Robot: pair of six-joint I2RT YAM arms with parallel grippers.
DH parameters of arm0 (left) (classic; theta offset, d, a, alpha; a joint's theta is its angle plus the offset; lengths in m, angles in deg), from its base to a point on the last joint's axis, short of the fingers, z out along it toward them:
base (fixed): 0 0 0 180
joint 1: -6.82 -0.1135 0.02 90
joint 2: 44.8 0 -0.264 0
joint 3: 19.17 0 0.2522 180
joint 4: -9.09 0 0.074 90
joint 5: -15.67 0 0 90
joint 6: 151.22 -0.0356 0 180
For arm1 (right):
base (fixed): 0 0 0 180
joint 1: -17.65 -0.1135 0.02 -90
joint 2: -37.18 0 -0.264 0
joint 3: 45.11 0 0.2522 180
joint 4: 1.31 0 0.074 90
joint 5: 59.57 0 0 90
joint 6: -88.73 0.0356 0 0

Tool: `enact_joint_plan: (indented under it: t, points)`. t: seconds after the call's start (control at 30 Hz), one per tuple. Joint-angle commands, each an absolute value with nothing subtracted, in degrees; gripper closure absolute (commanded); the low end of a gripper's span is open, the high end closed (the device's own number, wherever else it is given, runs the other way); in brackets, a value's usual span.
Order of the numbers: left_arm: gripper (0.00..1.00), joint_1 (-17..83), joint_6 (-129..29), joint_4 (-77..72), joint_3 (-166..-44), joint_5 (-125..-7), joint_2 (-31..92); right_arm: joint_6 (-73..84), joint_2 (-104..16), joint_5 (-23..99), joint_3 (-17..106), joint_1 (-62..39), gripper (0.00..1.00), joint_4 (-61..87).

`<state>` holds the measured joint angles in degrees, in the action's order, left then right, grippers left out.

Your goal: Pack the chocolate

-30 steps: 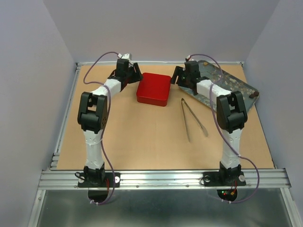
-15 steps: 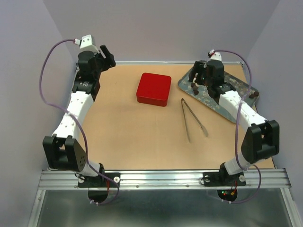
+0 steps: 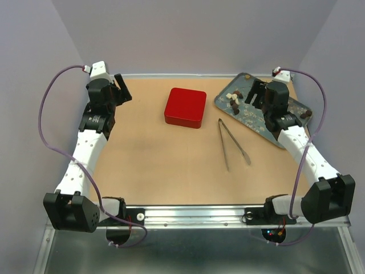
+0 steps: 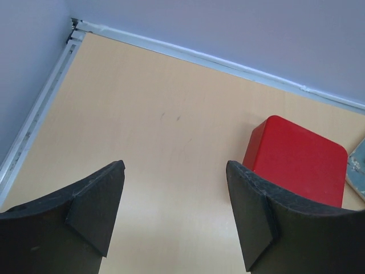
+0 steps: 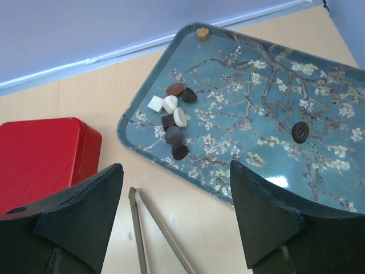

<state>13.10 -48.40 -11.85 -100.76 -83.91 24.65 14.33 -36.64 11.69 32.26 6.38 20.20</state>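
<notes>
Fingers point(image 5: 74, 222) of the right gripper point(image 5: 175, 182) stand spread, grasping nothing. Between them shows the joined end of the slim metal tongs point(image 5: 133, 197). Beyond, the chocolate point(image 5: 174, 125), small brown and white pieces, lies clustered on the blue blossom-patterned tray point(image 5: 256, 142). The left gripper point(image 4: 174, 188) is likewise released over the tan tabletop point(image 4: 159, 125), with the red square box point(image 4: 296, 160) farther off.

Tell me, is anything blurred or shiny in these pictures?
Right wrist view: sharp, the chocolate crisp, one white glare patch on the flowered tray. Left wrist view: clear and evenly lit, the red box without glare. Top external view: soft light, only faint shadows on the table; the chocolate is too small for detail.
</notes>
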Motion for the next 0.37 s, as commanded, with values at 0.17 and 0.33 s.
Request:
enact_joint_plan:
  t: [0.17,0.33]
  points:
    - [0.17,13.1,-50.3,-11.2,-99.1,-85.0,21.4,14.8,-35.2,10.5,30.2,6.9,0.2,20.9]
    - [0.17,13.1,-50.8,-11.3,-99.1,-85.4,20.8,15.0,-35.0,10.4,30.0,6.9,0.19,21.0]
